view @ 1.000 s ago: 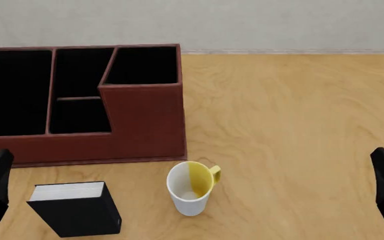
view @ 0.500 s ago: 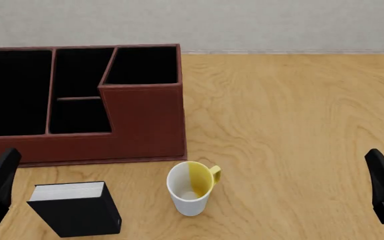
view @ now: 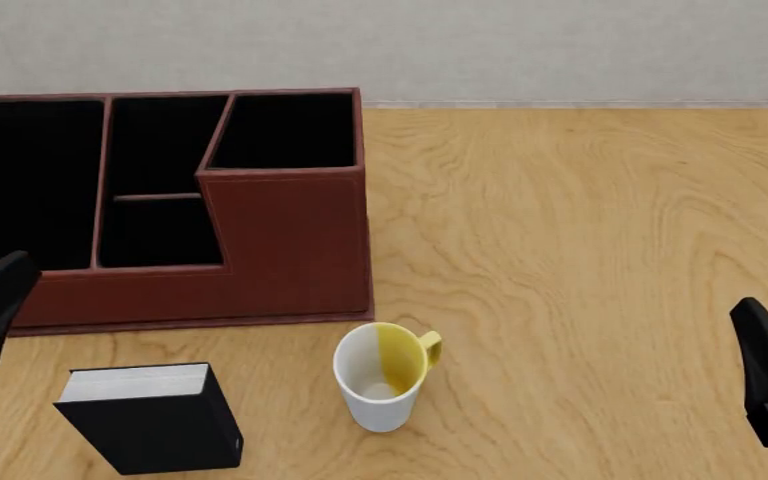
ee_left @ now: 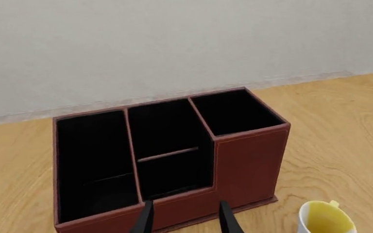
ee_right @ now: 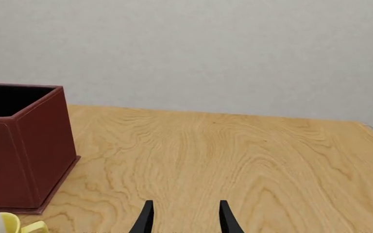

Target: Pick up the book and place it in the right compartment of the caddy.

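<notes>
Near the table's left edge, my left gripper (ee_left: 185,221), fingers spread and empty, hangs by the book (view: 155,415); I risk clipping the mug (view: 381,375) swinging toward the right compartment (view: 284,130); right gripper (ee_right: 185,221) spread too.

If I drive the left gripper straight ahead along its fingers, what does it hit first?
Most likely the caddy: the left gripper is open and aimed at its low front wall, below the two small middle sections. Depth is hard to judge. The book is out of that line; it doesn't show in the left wrist view.
</notes>
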Robot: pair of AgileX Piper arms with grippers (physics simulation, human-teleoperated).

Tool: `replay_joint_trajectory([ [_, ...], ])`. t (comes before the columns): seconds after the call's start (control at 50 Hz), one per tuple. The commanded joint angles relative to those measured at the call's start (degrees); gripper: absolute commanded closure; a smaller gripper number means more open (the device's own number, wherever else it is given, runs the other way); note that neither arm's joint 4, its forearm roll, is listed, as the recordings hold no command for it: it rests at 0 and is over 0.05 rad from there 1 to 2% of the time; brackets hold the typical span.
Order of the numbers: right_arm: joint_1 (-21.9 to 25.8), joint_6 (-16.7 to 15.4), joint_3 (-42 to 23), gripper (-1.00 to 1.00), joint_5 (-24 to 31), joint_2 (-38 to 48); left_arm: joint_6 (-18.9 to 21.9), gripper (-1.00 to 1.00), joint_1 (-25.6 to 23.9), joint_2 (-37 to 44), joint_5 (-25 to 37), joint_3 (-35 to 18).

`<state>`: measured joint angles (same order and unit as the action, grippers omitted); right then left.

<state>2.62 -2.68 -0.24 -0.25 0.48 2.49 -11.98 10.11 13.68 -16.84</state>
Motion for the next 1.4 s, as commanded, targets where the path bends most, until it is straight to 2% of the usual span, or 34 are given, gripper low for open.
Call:
replay_joint_trajectory([
  [0.02, -0.75, 0.41, 0.00, -1.00, 0.02, 0.46, 6.02, -1.00, -4.56, 8.68, 5.12, -5.25],
  [0.16, -0.87, -0.17, 0.01, -1.00, -0.26, 1.10, 9.73, -1.00, -5.28, 12.15, 8.94, -8.19],
  [0.32, -2.15, 0.63, 0.00, -1.00, -0.15, 1.01, 13.47, -1.00, -6.87, 14.45, 13.93, -10.84],
  [0.38, -1.89, 0.99, 0.02, -1.00, -0.48, 1.60, 13.03, -1.00, -7.47, 15.88, 15.89, -12.79],
  [0.4, -1.78, 1.03, 0.02, -1.00, -0.53, 1.68, 13.67, -1.00, -8.39, 16.27, 16.68, -13.29],
  [0.42, -1.70, 0.96, 0.02, -1.00, -0.59, 1.79, 14.72, -1.00, -11.41, 16.95, 18.09, -13.26],
  [0.44, -1.67, 0.96, 0.02, -1.00, -0.60, 1.80, 14.14, -1.00, -12.01, 17.32, 18.86, -13.66],
  [0.6, -1.06, 1.03, 0.04, -1.00, -1.16, 2.82, 20.17, -1.00, -8.63, 19.50, 24.34, -18.10],
  [0.64, -0.88, 0.87, 0.04, -1.00, -1.29, 3.05, 20.99, -1.00, -7.94, 19.93, 25.76, -19.59],
  [0.68, -0.32, -0.75, 0.06, -1.00, -1.77, 3.92, 20.87, -1.00, -7.94, 20.28, 26.89, -20.86],
  [0.78, 0.16, -0.24, 0.07, -1.00, -2.27, 4.76, 23.32, -1.00, -7.65, 21.45, 28.02, -19.48],
  [0.92, 0.31, -0.12, 0.08, -1.00, -2.57, 5.32, 26.27, -1.00, -7.84, 23.29, 30.81, -23.38],
  [1.04, 0.36, 0.01, 0.08, -1.00, -2.93, 5.96, 28.55, -1.00, -10.24, 24.97, 33.26, -21.45],
  [1.18, 0.39, 0.02, 0.08, -1.00, -3.07, 6.21, 30.83, -1.00, -9.57, 25.91, 33.63, -21.29],
  [1.22, 0.39, 0.00, 0.09, -1.00, -3.17, 6.40, 30.93, -1.00, -9.59, 26.25, 34.02, -21.55],
  [1.28, 0.44, -0.07, 0.09, -1.00, -3.30, 6.63, 29.78, -1.00, -12.24, 26.76, 35.31, -20.98],
  [1.32, 0.33, 0.03, 0.09, -1.00, -3.30, 6.62, 31.34, -1.00, -12.98, 26.47, 35.58, -18.86],
  [1.4, 0.28, -0.01, 0.09, -1.00, -3.30, 6.63, 30.84, -1.00, -13.30, 26.95, 35.51, -18.64],
])
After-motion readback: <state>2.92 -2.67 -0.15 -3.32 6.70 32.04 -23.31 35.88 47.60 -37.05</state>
